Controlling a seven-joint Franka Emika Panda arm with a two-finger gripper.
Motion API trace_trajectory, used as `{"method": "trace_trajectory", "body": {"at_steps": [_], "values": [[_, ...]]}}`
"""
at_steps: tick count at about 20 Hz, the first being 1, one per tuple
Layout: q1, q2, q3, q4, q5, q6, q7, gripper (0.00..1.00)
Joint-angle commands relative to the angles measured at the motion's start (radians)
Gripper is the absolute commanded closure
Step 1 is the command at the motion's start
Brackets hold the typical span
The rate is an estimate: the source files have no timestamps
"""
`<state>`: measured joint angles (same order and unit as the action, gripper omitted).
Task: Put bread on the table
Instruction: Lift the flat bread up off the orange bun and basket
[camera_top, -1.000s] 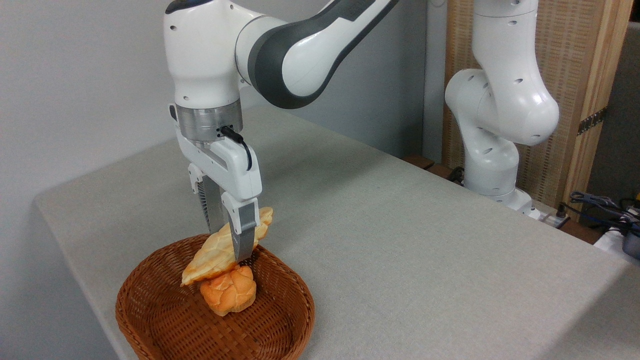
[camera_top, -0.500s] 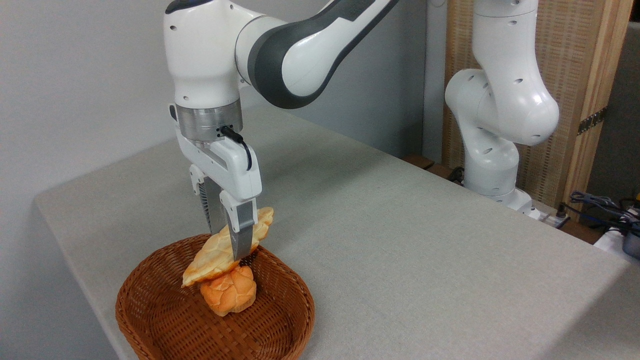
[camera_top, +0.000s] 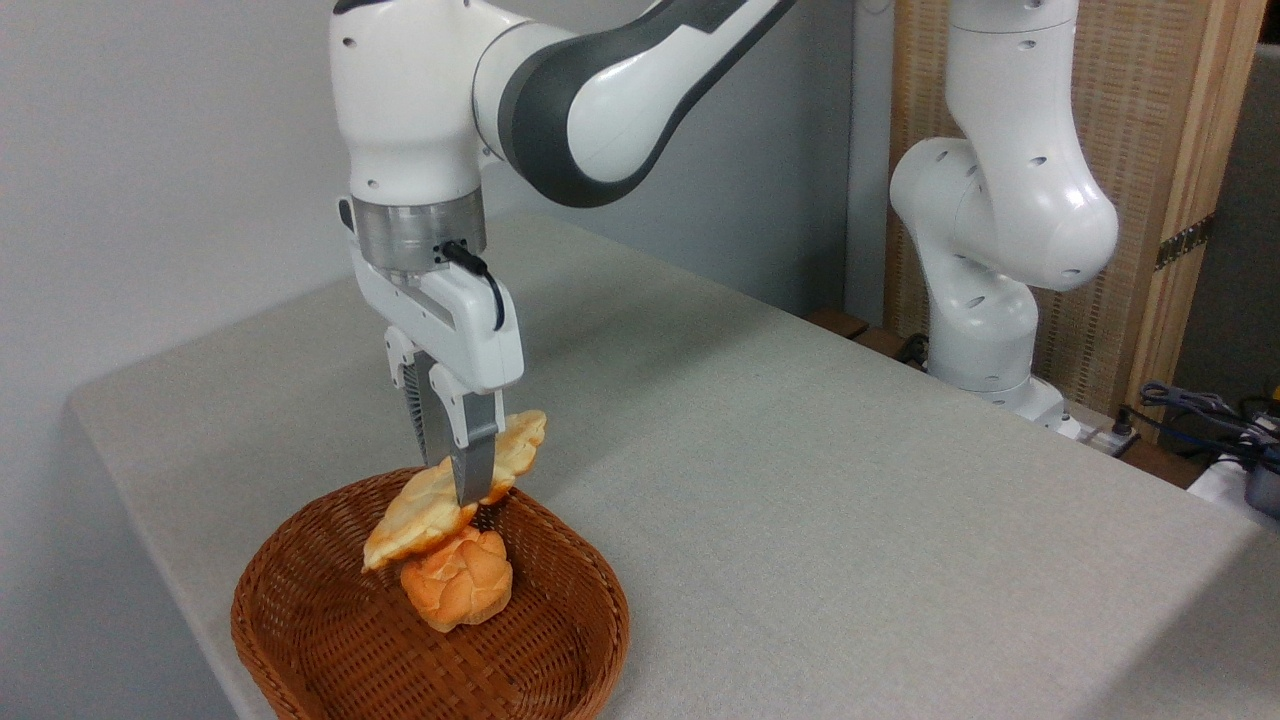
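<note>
Where the grey-beige fabric-covered worktop (camera_top: 800, 480) nears its front left corner stands a brown woven wicker basket (camera_top: 330, 640). Above it, the white two-finger hand (camera_top: 462, 490) grips the elongated golden braided bread (camera_top: 420, 510), tilted, its lower end touching a small round orange bun (camera_top: 458, 592) inside the basket.

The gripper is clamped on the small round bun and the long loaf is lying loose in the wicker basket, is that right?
Not quite. In the camera view the gripper is clamped on the long loaf; the small round bun lies loose in the wicker basket.
</note>
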<state>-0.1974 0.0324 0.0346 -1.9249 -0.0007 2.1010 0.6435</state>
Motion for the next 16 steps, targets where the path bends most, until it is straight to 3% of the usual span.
{"method": "trace_trajectory", "body": {"at_steps": [1,16], "values": [[0.0,-0.066,0.005,-0.009,0.004,-0.054,-0.002,0.5],[-0.019,-0.16,-0.022,-0.014,-0.01,-0.414,-0.001,0.4]]}}
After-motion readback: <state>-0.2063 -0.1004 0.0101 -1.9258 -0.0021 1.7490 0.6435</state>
